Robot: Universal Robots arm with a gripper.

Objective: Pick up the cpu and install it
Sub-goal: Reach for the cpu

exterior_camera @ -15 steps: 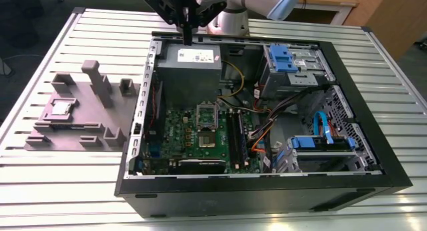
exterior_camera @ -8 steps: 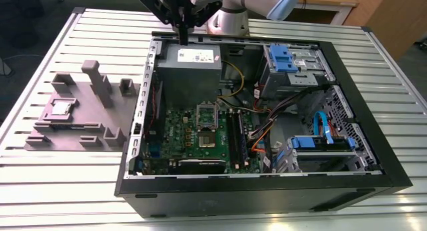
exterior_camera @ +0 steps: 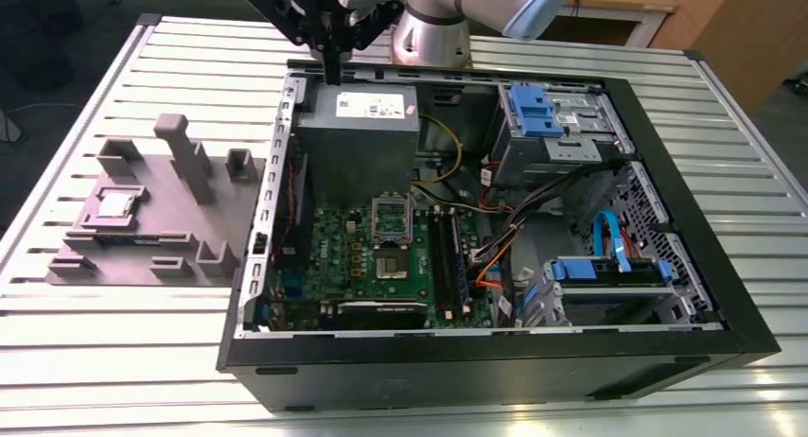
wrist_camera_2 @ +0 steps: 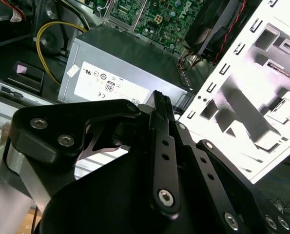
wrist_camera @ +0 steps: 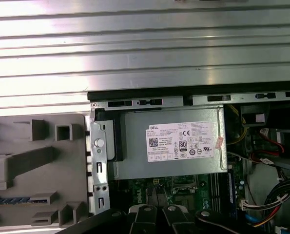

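cpu (exterior_camera: pixel 117 203) on grey fixture (exterior_camera: pixel 132 259), well apart from gripper (exterior_camera: pixel 333 76)

The scene is lit brightly but unevenly from above. The slatted table (wrist_camera: pixel 145 53) is washed out by glare in the first wrist view; the case interior (exterior_camera: pixel 543 238) is left shadowed
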